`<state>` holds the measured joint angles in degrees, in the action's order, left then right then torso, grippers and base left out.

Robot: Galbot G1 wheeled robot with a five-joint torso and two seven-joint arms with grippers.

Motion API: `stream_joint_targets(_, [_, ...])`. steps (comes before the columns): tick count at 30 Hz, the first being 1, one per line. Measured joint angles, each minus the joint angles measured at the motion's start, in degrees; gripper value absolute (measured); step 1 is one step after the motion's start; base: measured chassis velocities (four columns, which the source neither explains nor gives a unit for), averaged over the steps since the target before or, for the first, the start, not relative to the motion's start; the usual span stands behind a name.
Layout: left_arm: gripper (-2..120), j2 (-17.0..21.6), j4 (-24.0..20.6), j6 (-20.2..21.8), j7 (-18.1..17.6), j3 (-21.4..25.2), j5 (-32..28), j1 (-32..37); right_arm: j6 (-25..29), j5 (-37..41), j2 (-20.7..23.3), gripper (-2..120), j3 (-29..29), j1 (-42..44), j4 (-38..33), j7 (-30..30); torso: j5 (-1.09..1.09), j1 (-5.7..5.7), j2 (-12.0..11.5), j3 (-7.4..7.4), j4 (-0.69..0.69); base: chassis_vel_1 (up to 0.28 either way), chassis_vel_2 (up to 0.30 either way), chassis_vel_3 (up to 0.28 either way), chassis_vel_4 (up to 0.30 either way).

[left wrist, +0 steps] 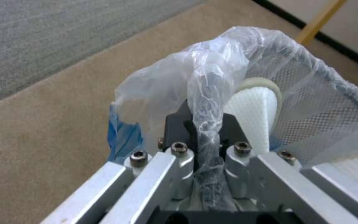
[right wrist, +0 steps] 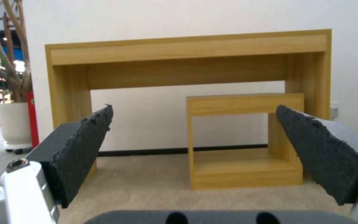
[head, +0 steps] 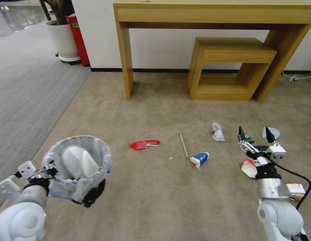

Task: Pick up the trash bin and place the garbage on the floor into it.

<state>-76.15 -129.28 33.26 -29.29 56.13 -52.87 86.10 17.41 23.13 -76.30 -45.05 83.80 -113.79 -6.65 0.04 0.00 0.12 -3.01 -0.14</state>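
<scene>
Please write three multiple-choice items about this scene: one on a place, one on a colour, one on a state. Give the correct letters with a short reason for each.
1. Where is the wooden stick?
A. inside the trash bin
B. on the floor between the red wrapper and the blue-white cup
C. on the wooden table

2. What colour is the wrapper?
A. red
B. green
C. yellow

3. What state is the right hand in?
A. shut on a cup
B. shut on nothing
C. open

Answers:
1 B: it lies on the beige floor, with the cup on its right.
2 A: it is plainly red.
3 C: its fingers stand wide apart, while the left hand grips the trash bin by its rim.
</scene>
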Motion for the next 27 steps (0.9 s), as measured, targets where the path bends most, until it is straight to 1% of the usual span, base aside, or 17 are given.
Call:
stream_joint_targets(3, [3, 0.6, -0.1, 0.0, 0.1, 1.5, -2.3, 0.3, 0.3, -0.6, -0.8, 100, 0.1, 0.0, -0.3, 0.0, -0.01, 0.00, 0.0, 0.00, 0.00, 0.000, 0.000, 0.000, 0.000])
stream_joint_targets(6, [3, 0.8, -0.5, 0.0, 0.2, 1.7, -3.6, 0.5, 0.3, -0.7, -1.1, 100, 0.0, -0.2, -0.3, -0.8, 0.00, 0.00, 0.0, 0.00, 0.01, 0.000, 0.000, 0.000, 0.000])
stream_joint_targets(10, [3, 0.9, -1.3, 0.0, 0.6, 1.7, -4.6, 0.7, 0.7, -0.7, -1.4, 100, -0.2, -0.2, -0.6, -2.9, 0.00, 0.00, 0.0, 0.00, -0.01, 0.000, 0.000, 0.000, 0.000])
stream_joint_targets(19, [3, 2.1, -1.8, 0.0, 1.1, 2.4, -5.5, 0.5, 1.5, -0.4, -2.2, 100, 0.4, 0.0, -0.5, -3.8, 0.00, 0.00, 0.0, 0.00, 0.00, -0.016, 0.011, 0.014, -0.017])
stream_joint_targets(23, [3, 2.4, -2.0, 0.1, 1.5, 2.5, -5.6, 0.5, 1.6, -0.5, -2.4, 100, 0.5, 0.0, -0.3, -3.9, 0.00, -0.01, 0.0, 0.01, 0.00, -0.098, 0.101, 0.104, -0.101])
stream_joint_targets(27, [3, 2.6, -2.2, 0.1, 1.8, 2.2, -5.7, 0.4, 1.6, -0.5, -2.5, 100, 0.6, -0.3, -0.1, -3.9, -0.01, 0.00, 0.0, -0.01, -0.01, -0.186, 0.179, 0.177, -0.209])
